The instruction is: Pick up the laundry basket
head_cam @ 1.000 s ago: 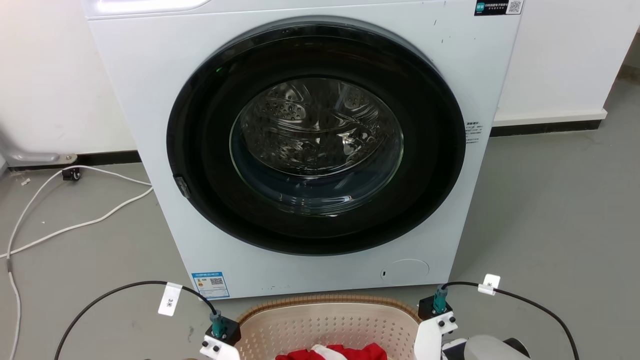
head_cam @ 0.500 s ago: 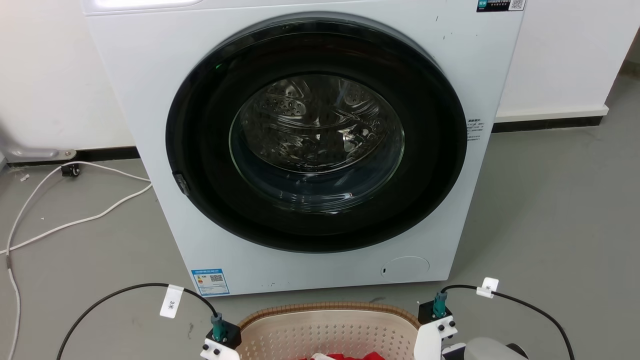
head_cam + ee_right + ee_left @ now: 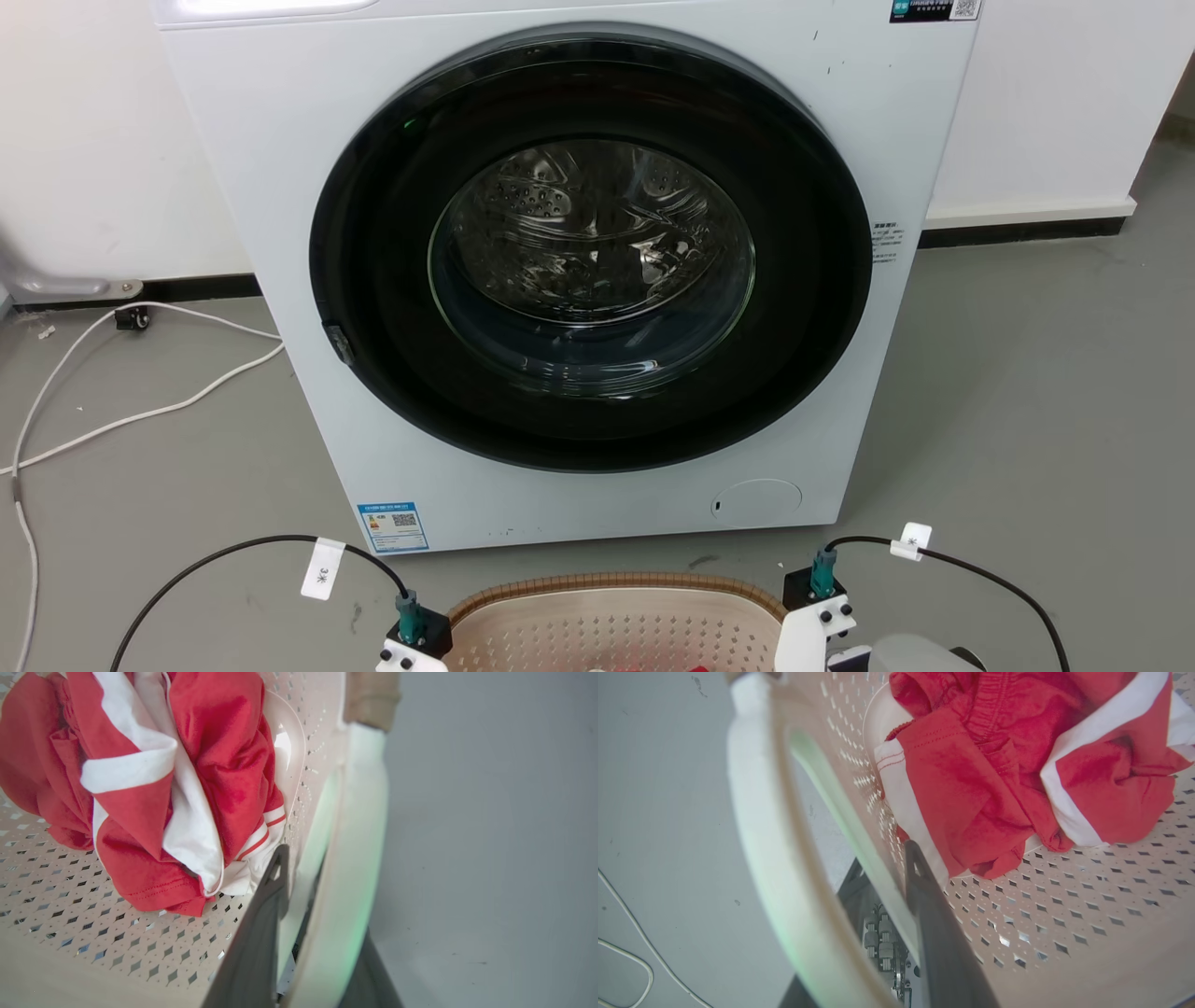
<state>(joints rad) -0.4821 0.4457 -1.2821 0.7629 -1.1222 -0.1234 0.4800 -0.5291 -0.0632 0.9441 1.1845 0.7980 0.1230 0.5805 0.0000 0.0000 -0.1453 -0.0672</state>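
The laundry basket (image 3: 616, 583) sits on the grey floor (image 3: 1027, 401), and the white washing machine (image 3: 280, 187) stands just beyond its far rim with its round door closed. Inside the basket, a crumpled red and white garment (image 3: 994, 765) lies on the perforated bottom. The left gripper (image 3: 882, 863) is at the basket's left side. One dark finger (image 3: 934, 914) lies against the inside of the wall and the other is outside it, partly hidden behind the white side handle (image 3: 756, 812), so the pair pinches the wall between them. The right gripper (image 3: 301, 863) does the same at the basket's right side, with one finger (image 3: 261, 924) inside against the wall, beside the garment, and the other outside behind that side's handle (image 3: 355, 868). A white cable (image 3: 140, 411) trails over the floor well to the basket's left.
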